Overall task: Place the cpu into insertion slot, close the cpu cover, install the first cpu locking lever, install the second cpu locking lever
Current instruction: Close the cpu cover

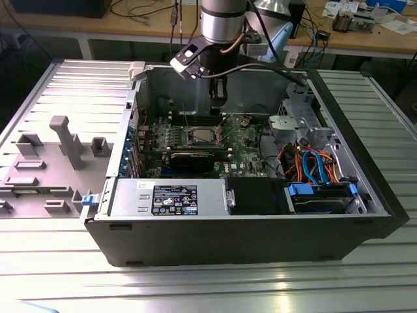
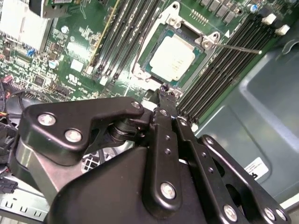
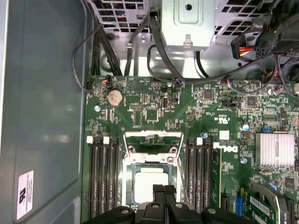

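1. We look into an open black metal computer case (image 1: 228, 241) with a green printed motherboard (image 3: 154, 100) on its floor
2. The cpu (image 2: 174, 57), a small flat square chip with a silver-grey metal top, lies level in its socket on that board, between two banks of long black memory slots (image 3: 100, 177)
3. The black two-finger gripper (image 3: 163, 189) hangs just above the socket, at the side where the cover stands. Its fingertips are pressed together with nothing between them, so it carries nothing
4. The cpu cover (image 3: 153, 134), a thin silver metal frame plate with a large square window, appears to stand swung up at the socket edge nearer the round silver coin battery (image 3: 114, 97). It is foreshortened in the first wrist view, so we take this as likely rather than certain
5. In the second wrist view a thin wire locking lever (image 2: 238, 46) juts out free across the memory slots and is not latched down
6. We judge the first step done, since the chip is seated, and the closing of the cover to be the step in hand, with both levers not yet installed
7. That step, as we read it, calls for the closed fingertips to meet the free edge of the raised frame and press it down flat around the chip. They must not scrape the chip's top or snag the loose lever
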Controlling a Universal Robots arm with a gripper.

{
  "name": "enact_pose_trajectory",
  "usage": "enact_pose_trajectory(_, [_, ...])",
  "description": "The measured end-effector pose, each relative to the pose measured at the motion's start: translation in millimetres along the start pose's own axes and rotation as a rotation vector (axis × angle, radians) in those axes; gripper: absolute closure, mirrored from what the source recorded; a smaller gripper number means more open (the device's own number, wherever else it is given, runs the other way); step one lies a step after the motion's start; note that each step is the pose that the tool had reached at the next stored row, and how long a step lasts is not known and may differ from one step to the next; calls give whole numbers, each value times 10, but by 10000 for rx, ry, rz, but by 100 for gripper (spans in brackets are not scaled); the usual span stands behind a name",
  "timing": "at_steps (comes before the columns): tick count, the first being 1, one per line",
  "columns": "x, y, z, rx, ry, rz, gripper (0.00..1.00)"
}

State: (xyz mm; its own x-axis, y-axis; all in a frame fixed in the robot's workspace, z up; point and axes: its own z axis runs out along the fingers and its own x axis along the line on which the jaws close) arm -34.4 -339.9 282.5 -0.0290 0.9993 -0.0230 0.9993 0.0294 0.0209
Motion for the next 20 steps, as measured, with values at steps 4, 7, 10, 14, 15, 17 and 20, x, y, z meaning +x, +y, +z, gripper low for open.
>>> enact_pose_trajectory(4, [-1, 55, 1, 3, 0, -1, 89])
enact_pose_trajectory(7, [-3, 96, 2, 7, 0, -1, 89])
enact_pose_trajectory(10, [-4, 140, 4, 12, 1, 0, 89])
enact_pose_trajectory(14, [-6, 216, 8, 23, 0, -1, 89])
enact_pose_trajectory(15, [-6, 225, 9, 24, 1, -1, 89])
enact_pose_trajectory(17, [-7, 253, 10, 28, 1, 0, 89])
enact_pose_trajectory(20, [-9, 318, 13, 36, 0, -1, 89])
